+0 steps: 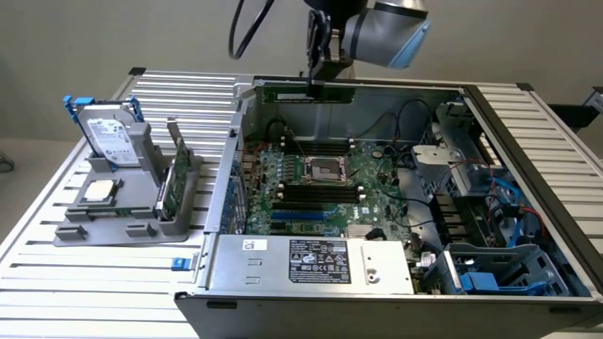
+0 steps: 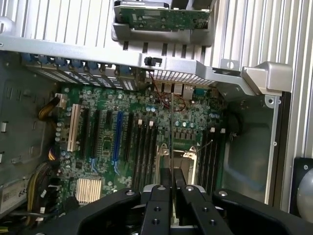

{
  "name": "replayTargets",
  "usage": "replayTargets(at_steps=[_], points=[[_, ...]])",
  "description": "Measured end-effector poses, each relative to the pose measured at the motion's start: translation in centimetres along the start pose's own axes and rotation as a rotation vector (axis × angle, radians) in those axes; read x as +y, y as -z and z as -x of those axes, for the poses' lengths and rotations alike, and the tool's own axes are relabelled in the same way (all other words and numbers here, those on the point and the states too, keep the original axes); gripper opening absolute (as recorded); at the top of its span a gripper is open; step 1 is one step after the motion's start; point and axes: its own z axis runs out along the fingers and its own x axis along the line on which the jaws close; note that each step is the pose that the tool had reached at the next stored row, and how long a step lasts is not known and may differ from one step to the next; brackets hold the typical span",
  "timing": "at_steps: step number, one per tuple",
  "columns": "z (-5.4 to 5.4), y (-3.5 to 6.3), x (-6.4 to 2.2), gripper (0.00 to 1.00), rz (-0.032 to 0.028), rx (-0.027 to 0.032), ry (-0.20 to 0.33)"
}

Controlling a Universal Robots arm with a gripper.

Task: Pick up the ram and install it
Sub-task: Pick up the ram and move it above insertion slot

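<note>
Exterior view showed the black gripper point(image 1: 315, 82) pinching the long green ram stick point(image 1: 287, 92) over the open grey computer case point(image 1: 377, 318); holding it parallel to the black memory slots point(image 1: 320, 192) probably mattered.

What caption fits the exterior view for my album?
The robot's gripper holds the ram stick above the open computer.

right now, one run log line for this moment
gripper: shut on ram | position: above open case | install: ram not yet seated
</note>
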Motion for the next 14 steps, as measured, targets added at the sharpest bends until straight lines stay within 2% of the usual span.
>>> replayTargets(at_steps=[7,14], points=[[0.0,-0.08,-0.72,0.14,-0.0052,-0.0022,-0.011],[0.2,-0.13,-1.28,0.14,-0.0129,-0.003,-0.025]])
